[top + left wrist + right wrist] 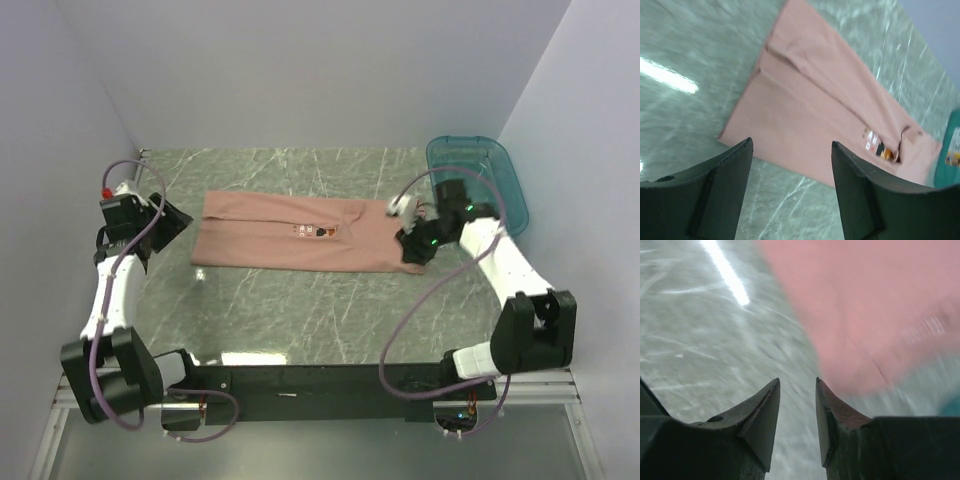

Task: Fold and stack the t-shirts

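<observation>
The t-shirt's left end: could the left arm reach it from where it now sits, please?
Probably yes. The left gripper hangs open just off the t-shirt at its left end, pointing at it, with only bare table between them and nothing in the way.

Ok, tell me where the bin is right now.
In the top view, the teal bin sits at the far right corner of the table, just beyond the right gripper and the right end of the shirt.

One pink t-shirt (300,232), just the one. One teal plastic bin (478,170). One green marbled table (300,310). And two arms, so two grippers: left gripper (168,224), right gripper (410,255).
</observation>
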`<state>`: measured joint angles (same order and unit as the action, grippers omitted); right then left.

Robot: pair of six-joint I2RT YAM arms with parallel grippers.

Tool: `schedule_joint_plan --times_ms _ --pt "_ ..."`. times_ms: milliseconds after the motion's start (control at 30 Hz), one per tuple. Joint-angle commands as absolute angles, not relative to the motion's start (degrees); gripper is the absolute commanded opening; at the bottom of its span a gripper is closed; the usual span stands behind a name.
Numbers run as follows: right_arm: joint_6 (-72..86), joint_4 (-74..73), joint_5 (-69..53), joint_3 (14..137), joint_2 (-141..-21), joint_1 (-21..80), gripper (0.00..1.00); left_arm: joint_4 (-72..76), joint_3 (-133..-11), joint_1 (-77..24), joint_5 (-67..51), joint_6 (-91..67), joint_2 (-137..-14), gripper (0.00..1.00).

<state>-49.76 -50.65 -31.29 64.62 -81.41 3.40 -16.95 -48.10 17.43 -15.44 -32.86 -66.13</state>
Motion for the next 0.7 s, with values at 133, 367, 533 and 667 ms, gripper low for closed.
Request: schedule_joint_plan --times_ms 133,367,533,667 --pt "-51.0 -35.6 -39.4 55.0 -74.6 20.0 0.44 -14.3 -56.1 16.7 -23.6 -30.9 -82.8 0.61" --pt "-46.1 -33.0 -36.0 55.1 -76.1 21.0 0.44 -18.8 -72.6 14.1 -18.6 -28.7 -103.0 0.53" --pt "-46.4 -33.0 -36.8 54.4 -76.3 20.4 0.44 -24.4 -84.6 12.2 -16.2 -28.2 -113.6 0.48" --pt "-46.2 -33.7 -37.0 54.9 -77.3 20.4 0.43 -27.4 -93.6 10.7 -12.8 -27.7 -118.8 0.50"
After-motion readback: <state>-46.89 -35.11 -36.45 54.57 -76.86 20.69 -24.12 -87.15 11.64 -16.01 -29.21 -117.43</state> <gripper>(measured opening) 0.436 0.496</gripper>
